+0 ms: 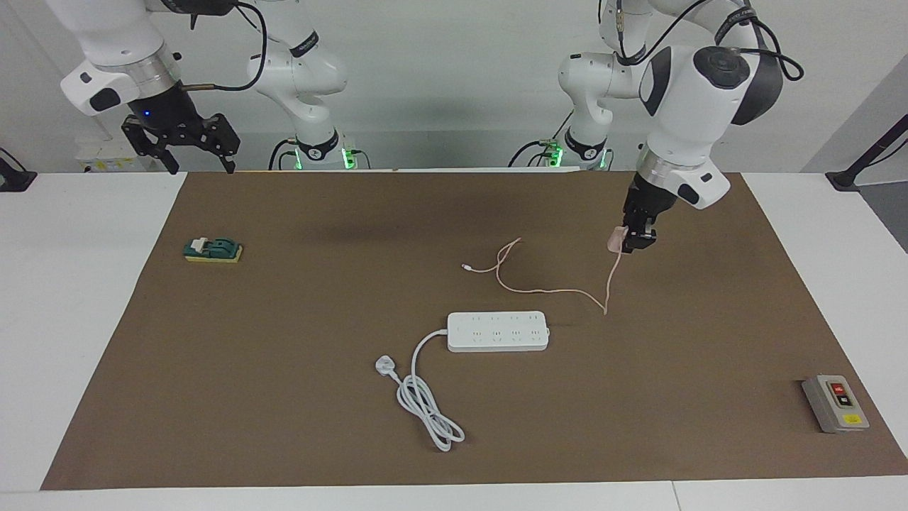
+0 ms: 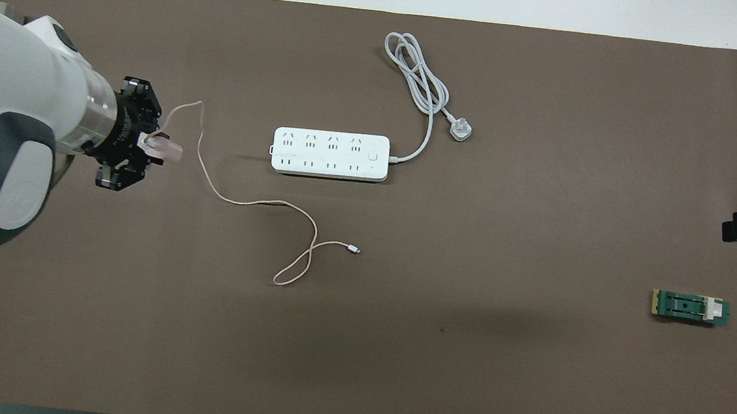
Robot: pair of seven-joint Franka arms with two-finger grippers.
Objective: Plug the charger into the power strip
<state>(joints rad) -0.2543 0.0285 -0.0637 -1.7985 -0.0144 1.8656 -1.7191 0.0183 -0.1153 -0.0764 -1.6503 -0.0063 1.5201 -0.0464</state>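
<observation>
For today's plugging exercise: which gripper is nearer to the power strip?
Left. The left gripper, holding the charger, hangs above the mat beside the power strip; the right gripper waits at its own table end.

Both robot arms are white and round, with smooth fat parts joined like elbows. Some joints have dark grey caps. Black cables loop along them. Each has a shiny silver ring at the wrist, then a black metal gripper. Little green lights glow at the bases.
</observation>
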